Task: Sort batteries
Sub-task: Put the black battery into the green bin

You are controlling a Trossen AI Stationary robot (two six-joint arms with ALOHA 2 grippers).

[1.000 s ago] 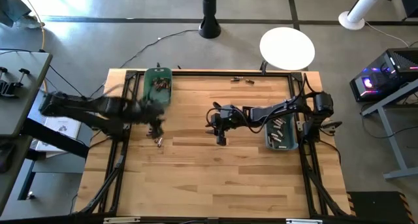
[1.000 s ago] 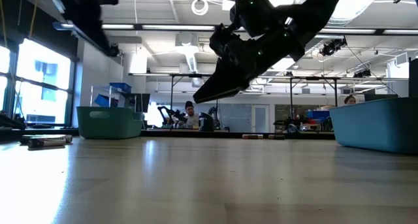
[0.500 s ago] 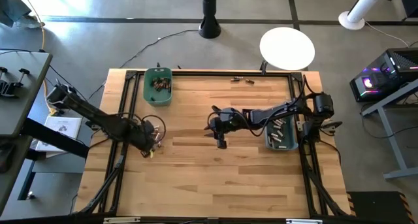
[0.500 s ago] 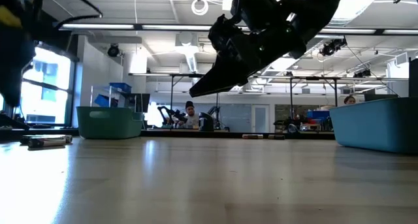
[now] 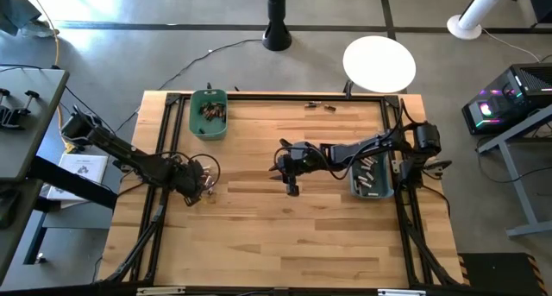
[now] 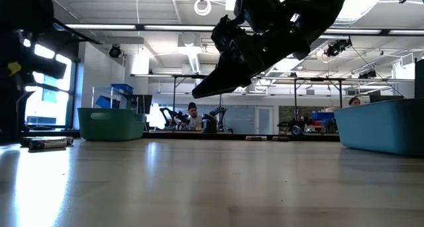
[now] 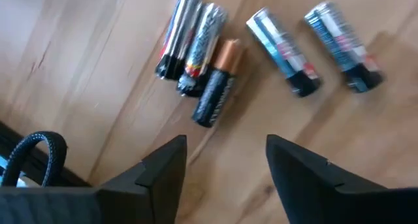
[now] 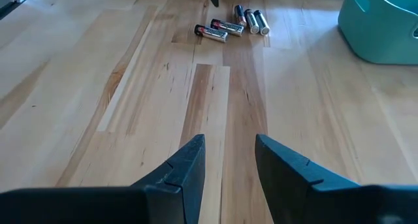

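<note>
Hovering L gripper [image 7: 225, 162] low over loose batteries [image 7: 210, 46] at table's [image 5: 285, 227] left edge, fingers spread, gripping nothing. Sitting mid-table w/ R gripper [image 8: 228, 160], fingers apart, nothing between them, facing that same cluster. Showing more cells in green bin [image 5: 208, 115] at back left, blue-grey bin [image 5: 373, 177] on right, few at far edge [image 5: 318, 105].

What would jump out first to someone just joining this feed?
The left gripper, jaws open, hovers over a small cluster of batteries near the table's left edge. The right gripper hangs empty above mid-table. A green bin stands at the far left, and a blue-grey bin at the right holds silvery cells.
</note>
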